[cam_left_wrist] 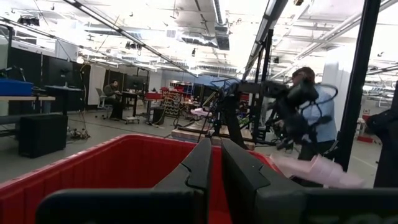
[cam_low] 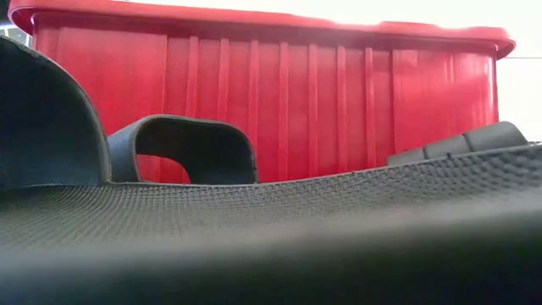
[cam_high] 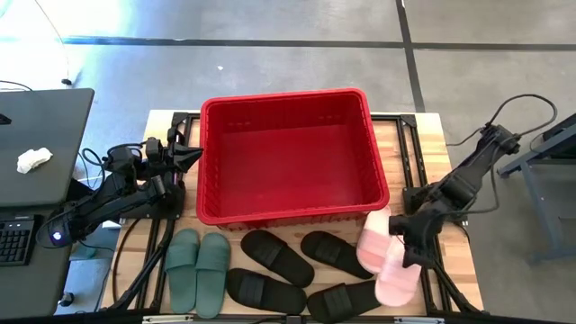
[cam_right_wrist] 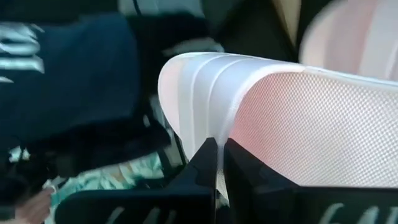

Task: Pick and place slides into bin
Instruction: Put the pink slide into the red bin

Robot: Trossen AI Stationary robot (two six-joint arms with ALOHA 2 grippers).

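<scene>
Along the worktop's point(cam_high: 443, 135) near edge lie the slides: a sage green pair point(cam_high: 198, 270) side by side toward the near left corner, then four black slides point(cam_high: 297, 270) scattered across the middle, one of them so close to the low camera that its textured sole and strap fill most of that view. Toward the near right corner sits the pale pink pair point(cam_high: 385, 263); one pink slide lies flat, and the other is tilted up, pinched at its strap edge by the right gripper point(cam_high: 402, 241), whose fingers are clamped together on it. Behind the slides, the red bin point(cam_high: 364, 184) takes up the worktop's middle and far side. The left gripper point(cam_high: 192, 155) hovers just beside the bin's left wall, fingers together and holding nothing.
</scene>
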